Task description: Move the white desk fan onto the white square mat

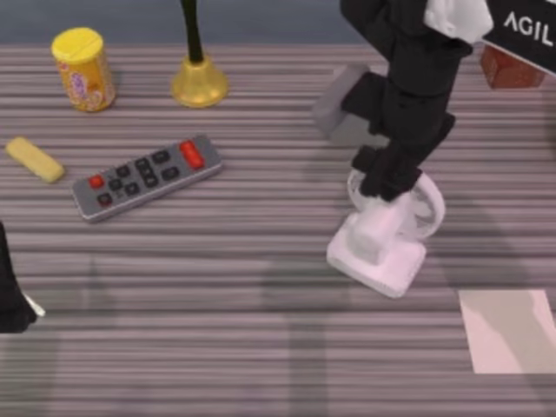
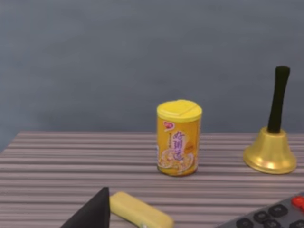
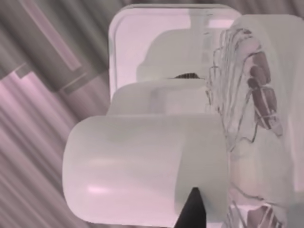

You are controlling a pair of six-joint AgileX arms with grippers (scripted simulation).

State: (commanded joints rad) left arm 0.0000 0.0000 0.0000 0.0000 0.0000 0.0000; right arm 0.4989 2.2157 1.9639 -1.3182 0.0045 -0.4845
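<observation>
The white desk fan (image 1: pixel 382 248) stands right of the table's middle, its round grille beside a boxy housing over a rounded base. My right gripper (image 1: pixel 384 184) comes down from above and is shut on the fan's motor housing (image 3: pixel 142 166). One dark fingertip (image 3: pixel 192 211) lies against the housing; the other is hidden. I cannot tell whether the base touches the table. The white square mat (image 1: pixel 508 330) lies flat at the front right, apart from the fan. My left gripper (image 1: pixel 10 300) is parked at the front left edge, open and holding nothing.
A grey remote (image 1: pixel 146 176), a yellow bar (image 1: pixel 35 160), a yellow can (image 1: pixel 82 69) and a brass bell (image 1: pixel 200 78) occupy the left half. A pale grey cube (image 1: pixel 340 109) sits behind the fan. A red-brown block (image 1: pixel 508 68) stands at the back right.
</observation>
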